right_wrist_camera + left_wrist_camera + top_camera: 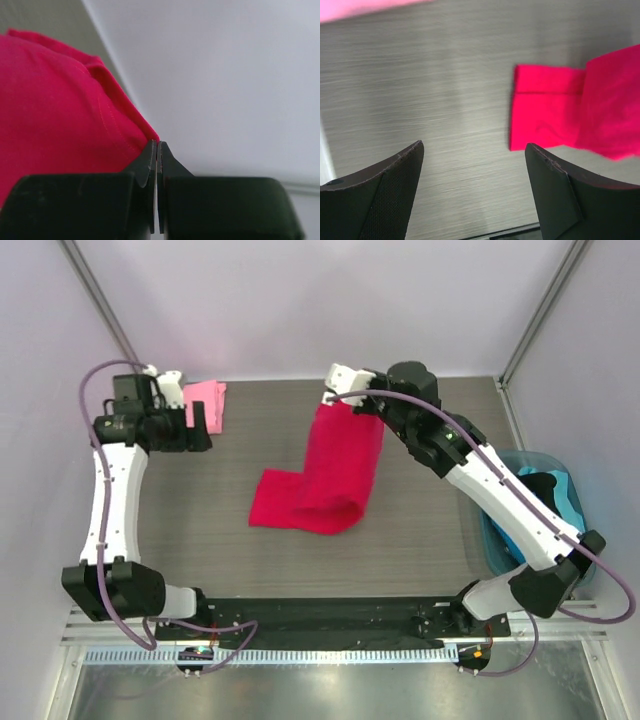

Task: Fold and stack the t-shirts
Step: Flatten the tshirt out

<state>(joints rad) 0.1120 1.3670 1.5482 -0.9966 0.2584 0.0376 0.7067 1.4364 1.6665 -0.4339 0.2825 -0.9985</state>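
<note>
Two t-shirts are on the grey wood-grain table [430, 530]: a crimson-red t-shirt [322, 480] near the middle and a light pink t-shirt [207, 402] folded small at the far left corner. The red one is plain, smooth cloth. Its far end is raised off the table, and from there a long band hangs down to a rounded fold at the near side, with a flat part sticking out to the left of that fold. The right gripper [157, 146] has its fingers pressed together on a stitched edge of the red cloth at the raised end. The left gripper [474, 148] hangs over bare table just beside the pink t-shirt, fingers spread wide with nothing between them — the red shirt's flat left part lies ahead of it, well apart. Bare table runs along the near edge and between the two shirts. A blue bin [525, 455] stands at the table's right edge, partly under the right arm — pale walls close off the far side and both flanks.
</note>
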